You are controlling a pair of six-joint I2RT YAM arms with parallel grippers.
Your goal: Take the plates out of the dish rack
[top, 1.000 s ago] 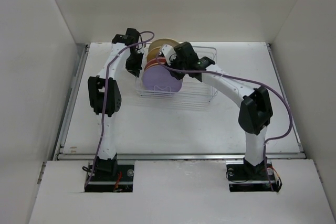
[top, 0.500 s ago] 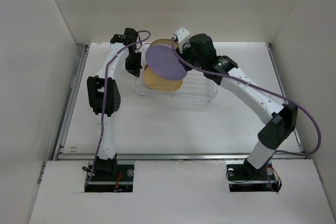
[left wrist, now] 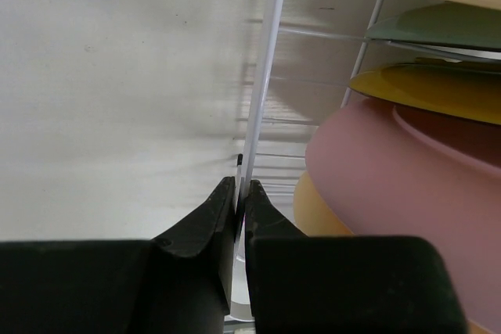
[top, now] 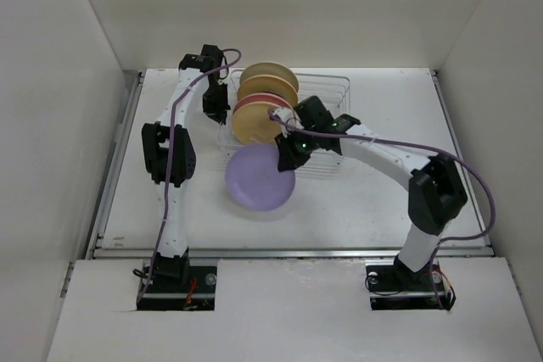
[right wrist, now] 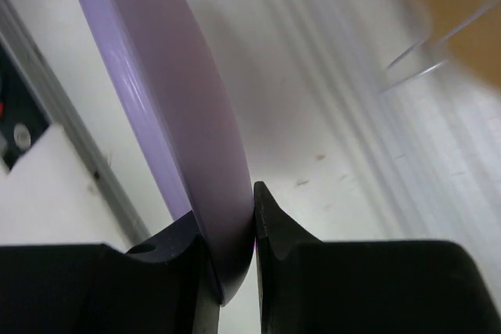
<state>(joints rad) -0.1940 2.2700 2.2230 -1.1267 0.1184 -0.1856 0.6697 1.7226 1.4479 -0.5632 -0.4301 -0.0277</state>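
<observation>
Lavender plate (right wrist: 168,91) pinched at its rim by right end effector (right wrist: 227,209).

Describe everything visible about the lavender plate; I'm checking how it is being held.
The lavender plate is round, plain and glossy, with a thick rounded rim. It is outside the dish rack, on its near side, broad face up toward the overhead camera. The right gripper pinches its rim on the rack side, one finger on each face. Whether it touches the table is unclear.
</observation>
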